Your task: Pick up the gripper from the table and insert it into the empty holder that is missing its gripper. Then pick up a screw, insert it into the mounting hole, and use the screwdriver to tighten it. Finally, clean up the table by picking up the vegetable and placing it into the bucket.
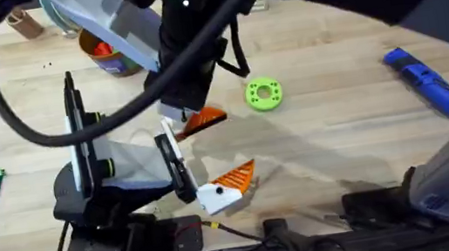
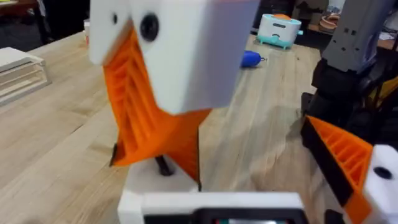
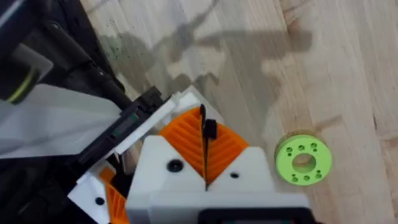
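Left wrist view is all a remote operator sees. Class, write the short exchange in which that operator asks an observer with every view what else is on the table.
Operator: What lies on the table that I cannot see?
Observer: A bright green flat plastic ring lies on the wooden table, near its middle.
Operator: And where is the bucket?
Observer: The round yellow-brown tin bucket, orange inside, stands toward the table's far left.
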Tool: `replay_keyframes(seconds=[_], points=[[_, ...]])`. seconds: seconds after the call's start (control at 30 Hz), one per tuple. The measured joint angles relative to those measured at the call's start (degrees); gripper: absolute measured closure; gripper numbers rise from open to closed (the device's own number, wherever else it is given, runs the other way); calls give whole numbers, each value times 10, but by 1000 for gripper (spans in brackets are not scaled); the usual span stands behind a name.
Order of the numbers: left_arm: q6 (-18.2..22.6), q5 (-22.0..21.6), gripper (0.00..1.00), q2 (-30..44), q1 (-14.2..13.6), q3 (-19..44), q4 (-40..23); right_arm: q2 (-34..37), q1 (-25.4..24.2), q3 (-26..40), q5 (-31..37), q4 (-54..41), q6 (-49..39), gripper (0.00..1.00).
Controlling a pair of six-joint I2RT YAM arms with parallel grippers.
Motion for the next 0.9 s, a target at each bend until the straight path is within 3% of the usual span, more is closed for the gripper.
replay_keyframes(seconds=[0.9], points=[[0,1,8,0,0,0,0,2,0,3,-21,-19,0,994]])
